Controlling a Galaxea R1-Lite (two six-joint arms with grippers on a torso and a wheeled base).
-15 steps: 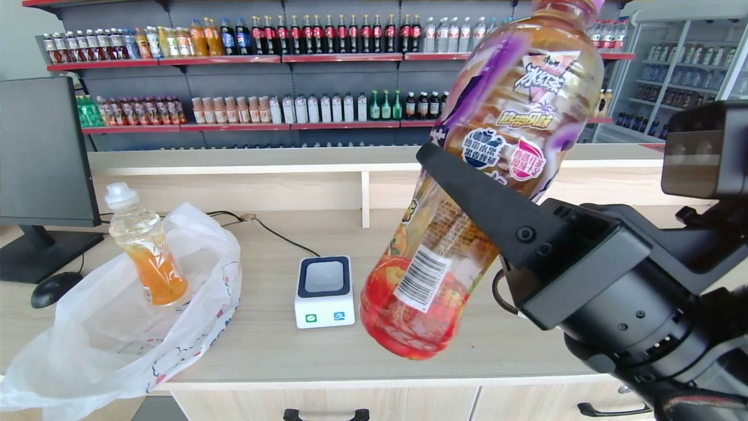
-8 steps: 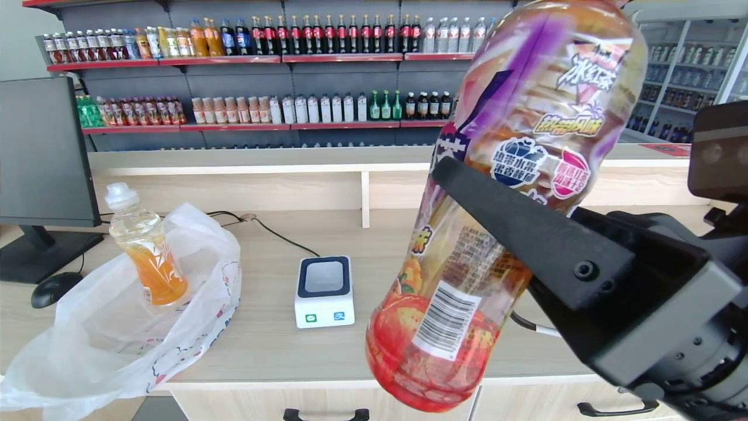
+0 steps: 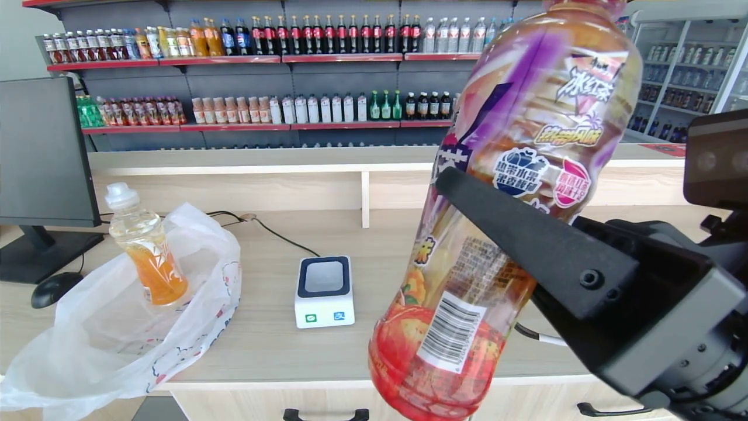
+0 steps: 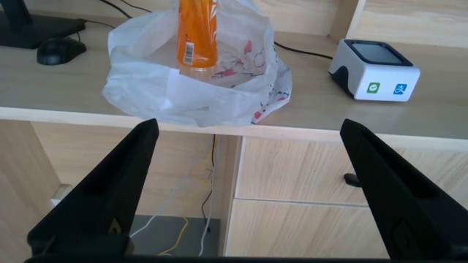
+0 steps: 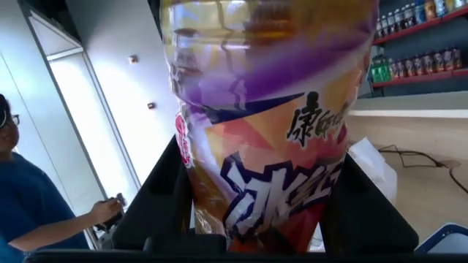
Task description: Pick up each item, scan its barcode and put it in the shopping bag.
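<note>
Store shelves (image 3: 234, 64) lined with rows of drinks fill the back wall in the head view, and a pale wooden counter (image 3: 274, 345) runs across the front. On the counter's left side lies a white shopping bag (image 3: 117, 339), slumped, its mouth gaping. A small orange bottle (image 3: 143, 245) stands upright inside it. Just right of the bag sits the white scanner (image 3: 324, 290), glass side up, and a black cable (image 3: 274, 231) runs away from it toward the back. A dark monitor (image 3: 41, 152) and a black mouse (image 3: 52, 288) sit at the far left. The right gripper (image 3: 497, 187) is clamped on a big tea bottle (image 3: 526, 105), held in the air to the right of the scanner. The bottle tilts with its cap end up and its red base down, its barcode facing the camera.

From the left wrist, the left gripper (image 4: 248, 128) is low in front of the counter's drawers (image 4: 292, 183). Its two black fingers (image 4: 110, 190) are spread wide with nothing between them. Beyond them lie the bag, the orange bottle and the scanner.

From the right wrist, the big tea bottle stands between the right gripper's fingers (image 5: 157, 197), which press against both its sides.
</note>
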